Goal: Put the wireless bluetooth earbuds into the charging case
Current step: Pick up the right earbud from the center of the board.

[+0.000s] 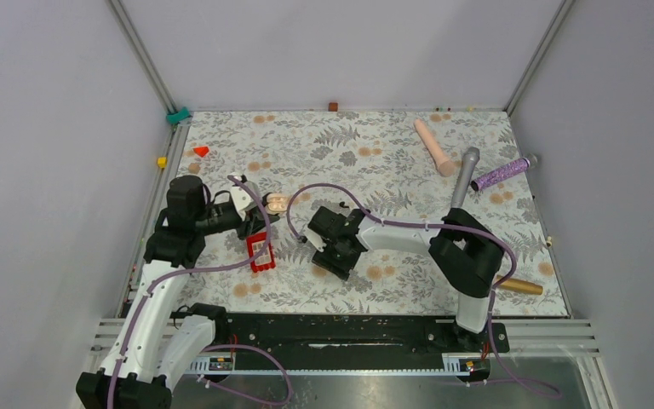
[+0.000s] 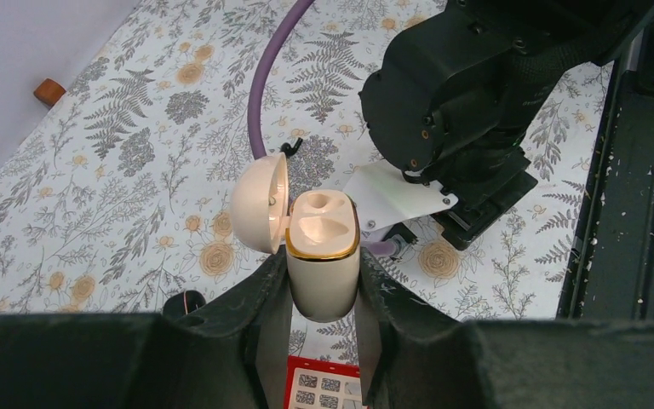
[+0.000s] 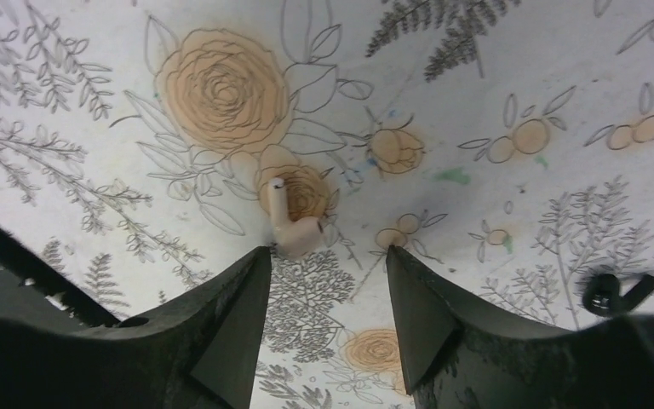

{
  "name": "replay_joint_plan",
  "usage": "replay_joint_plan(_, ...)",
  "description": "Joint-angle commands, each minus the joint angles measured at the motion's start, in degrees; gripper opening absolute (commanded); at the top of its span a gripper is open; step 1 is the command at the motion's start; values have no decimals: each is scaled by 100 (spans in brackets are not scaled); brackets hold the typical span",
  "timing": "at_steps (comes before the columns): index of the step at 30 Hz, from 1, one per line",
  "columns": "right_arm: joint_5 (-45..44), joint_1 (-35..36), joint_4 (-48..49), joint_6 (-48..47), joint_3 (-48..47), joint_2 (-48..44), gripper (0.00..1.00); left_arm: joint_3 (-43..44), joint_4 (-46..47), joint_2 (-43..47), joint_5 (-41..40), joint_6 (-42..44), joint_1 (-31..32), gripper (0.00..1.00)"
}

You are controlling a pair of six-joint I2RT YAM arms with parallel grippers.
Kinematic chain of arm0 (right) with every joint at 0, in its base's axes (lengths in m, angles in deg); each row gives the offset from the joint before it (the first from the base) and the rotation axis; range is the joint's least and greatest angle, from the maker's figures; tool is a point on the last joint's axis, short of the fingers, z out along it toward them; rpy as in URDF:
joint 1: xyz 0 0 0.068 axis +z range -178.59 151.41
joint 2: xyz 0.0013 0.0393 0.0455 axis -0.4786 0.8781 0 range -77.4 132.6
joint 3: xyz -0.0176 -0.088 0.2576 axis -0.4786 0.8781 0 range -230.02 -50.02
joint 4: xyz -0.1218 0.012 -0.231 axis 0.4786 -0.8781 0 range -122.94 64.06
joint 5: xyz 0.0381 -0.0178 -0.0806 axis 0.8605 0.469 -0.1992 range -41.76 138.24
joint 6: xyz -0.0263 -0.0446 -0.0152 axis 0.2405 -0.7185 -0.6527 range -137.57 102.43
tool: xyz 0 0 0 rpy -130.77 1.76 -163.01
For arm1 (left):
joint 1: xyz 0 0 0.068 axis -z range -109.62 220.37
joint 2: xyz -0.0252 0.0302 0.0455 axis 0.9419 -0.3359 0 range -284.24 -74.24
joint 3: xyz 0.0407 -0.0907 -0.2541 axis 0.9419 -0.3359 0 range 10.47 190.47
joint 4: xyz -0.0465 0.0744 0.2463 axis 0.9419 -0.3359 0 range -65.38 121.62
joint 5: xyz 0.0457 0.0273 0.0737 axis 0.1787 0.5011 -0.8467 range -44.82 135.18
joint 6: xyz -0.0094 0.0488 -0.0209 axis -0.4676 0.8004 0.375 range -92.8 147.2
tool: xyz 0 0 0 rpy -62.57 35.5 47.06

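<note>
Your left gripper [image 2: 324, 294] is clamped on the charging case [image 2: 322, 256], held upright with its lid thrown back so the empty sockets face up for loading. Your right gripper [image 3: 324, 260] hangs low over the cloth [image 3: 494, 77], jaws half apart and empty. A cream earbud [image 3: 291, 226] lies just at one fingertip, not yet between them.

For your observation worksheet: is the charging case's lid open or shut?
Open. The charging case, held by the left gripper, has its lid swung to one side, exposing two empty sockets.
</note>
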Motion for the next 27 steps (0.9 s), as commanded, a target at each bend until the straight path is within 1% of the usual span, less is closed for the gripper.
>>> replay_joint_plan(1,-754,60,-107,-80,-300,180,60,-7,296,99,15,28,-59,0)
replay_joint_plan(7,-1140,59,-103,-148,-500,294,60,-10,294,90,79,28,-90,0)
replay_joint_plan(13,-1202,48,-273,-297,-877,389,59,-15,273,98,94,26,-103,0)
replay_joint_plan(15,-957,39,-446,-487,-957,331,59,3,241,108,114,29,-112,0)
replay_joint_plan(17,-526,8,-711,-744,-1036,205,59,5,226,107,147,44,-124,0)
replay_joint_plan(21,642,-221,-1456,-1141,-1483,141,58,-3,222,71,199,73,-128,0)
replay_joint_plan(23,1102,-378,-1942,-1194,-1911,370,57,-12,220,72,212,88,-127,0)
replay_joint_plan(25,1375,-544,-2324,-1132,-2358,713,56,-12,214,84,220,91,-127,0)
replay_joint_plan(27,1638,-669,-2660,-1085,-2797,1096,53,-8,192,103,255,87,-137,0)
